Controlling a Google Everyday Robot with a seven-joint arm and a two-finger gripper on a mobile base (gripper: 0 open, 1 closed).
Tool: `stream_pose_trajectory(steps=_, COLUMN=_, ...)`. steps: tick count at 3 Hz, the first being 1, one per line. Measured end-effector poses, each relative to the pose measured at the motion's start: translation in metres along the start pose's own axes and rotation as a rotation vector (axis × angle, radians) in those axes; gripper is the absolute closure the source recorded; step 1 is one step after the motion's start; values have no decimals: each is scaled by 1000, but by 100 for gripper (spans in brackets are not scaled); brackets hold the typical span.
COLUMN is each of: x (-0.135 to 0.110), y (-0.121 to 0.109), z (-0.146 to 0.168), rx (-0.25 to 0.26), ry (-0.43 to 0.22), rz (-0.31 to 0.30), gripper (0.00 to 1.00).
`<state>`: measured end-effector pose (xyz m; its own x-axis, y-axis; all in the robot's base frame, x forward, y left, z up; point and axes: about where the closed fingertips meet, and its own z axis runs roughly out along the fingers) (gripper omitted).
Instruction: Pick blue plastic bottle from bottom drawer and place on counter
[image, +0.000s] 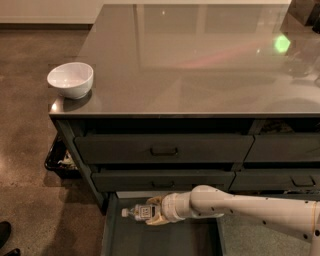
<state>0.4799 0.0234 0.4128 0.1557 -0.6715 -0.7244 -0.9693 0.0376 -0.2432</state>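
Note:
The blue plastic bottle (135, 212) lies on its side, white cap to the left, over the left part of the open bottom drawer (165, 240). My gripper (151, 213) reaches in from the right on a white arm and is shut on the bottle's body. The counter (200, 55) spreads above the drawer cabinet, glossy and reflective.
A white bowl (70, 79) stands at the counter's front left corner. Upper dark drawers with handles (164, 149) are shut above the open drawer. A dark basket (60, 159) sits on the floor left of the cabinet. A dark shoe (4, 235) shows at the bottom left.

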Motion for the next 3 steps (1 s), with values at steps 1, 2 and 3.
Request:
stream_pose_trajectory(steps=1, x=-18, y=-19, z=-17, rx=28, ry=-51, rz=-9, gripper=100)
stream_pose_trajectory(steps=2, x=-66, y=-57, z=-45, rx=54, ry=-76, rz=-31, gripper=100)
stream_pose_trajectory(steps=3, x=-124, y=-95, z=-80, rx=113, ry=-37, rz=-81, gripper=100)
